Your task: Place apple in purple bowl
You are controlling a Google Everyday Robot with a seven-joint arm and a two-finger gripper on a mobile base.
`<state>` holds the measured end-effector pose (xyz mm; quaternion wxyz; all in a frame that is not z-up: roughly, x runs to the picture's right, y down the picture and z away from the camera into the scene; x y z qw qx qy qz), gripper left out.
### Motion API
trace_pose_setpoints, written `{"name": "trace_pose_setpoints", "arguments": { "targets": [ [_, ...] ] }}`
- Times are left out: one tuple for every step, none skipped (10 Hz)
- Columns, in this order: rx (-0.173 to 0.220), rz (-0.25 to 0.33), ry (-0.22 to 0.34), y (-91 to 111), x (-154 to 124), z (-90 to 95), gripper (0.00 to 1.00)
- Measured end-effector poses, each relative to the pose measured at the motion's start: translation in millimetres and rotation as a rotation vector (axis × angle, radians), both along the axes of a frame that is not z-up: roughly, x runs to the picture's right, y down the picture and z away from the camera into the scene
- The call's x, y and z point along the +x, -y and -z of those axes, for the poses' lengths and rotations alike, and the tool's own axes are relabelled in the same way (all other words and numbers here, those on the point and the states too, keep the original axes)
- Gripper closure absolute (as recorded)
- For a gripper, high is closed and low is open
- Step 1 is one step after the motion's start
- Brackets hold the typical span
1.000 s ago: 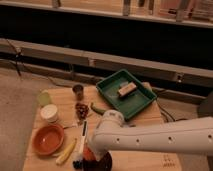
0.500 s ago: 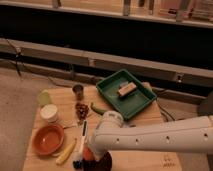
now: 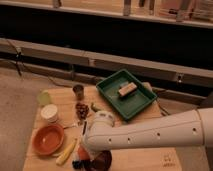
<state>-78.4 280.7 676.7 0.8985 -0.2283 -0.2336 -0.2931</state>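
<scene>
The apple [image 3: 84, 153] shows as a small reddish-orange patch at the table's front edge, just under the end of my white arm. My gripper [image 3: 79, 161] hangs dark right beside and below it, mostly hidden by the arm. The purple bowl [image 3: 101, 161] lies just right of the apple; only a dark maroon part of it shows below the arm. Whether the apple touches the bowl cannot be told.
An orange bowl [image 3: 48, 139] and a yellow banana [image 3: 66, 151] lie left of the gripper. A white cup [image 3: 49, 113], a pale green item [image 3: 44, 97], a small metal cup [image 3: 78, 91] and a dark brown lump [image 3: 81, 110] stand behind. A green tray [image 3: 142, 107] holds a brown block [image 3: 127, 89].
</scene>
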Motion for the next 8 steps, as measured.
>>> {"name": "trace_pose_setpoints", "arguments": {
  "targets": [
    [0.014,0.003,-0.037,-1,10,0.9,0.27],
    [0.027,0.000,-0.068,-1,20,1.8,0.21],
    [0.035,-0.005,-0.088,0,24,2.0,0.20],
    [0.042,-0.009,-0.102,0,23,2.8,0.20],
    [0.051,-0.013,-0.125,0,24,2.9,0.20],
    [0.052,-0.019,-0.136,0,24,3.1,0.20],
    [0.054,-0.024,-0.150,0,26,3.0,0.20],
    [0.055,-0.031,-0.159,1,27,2.7,0.22]
  ]
}}
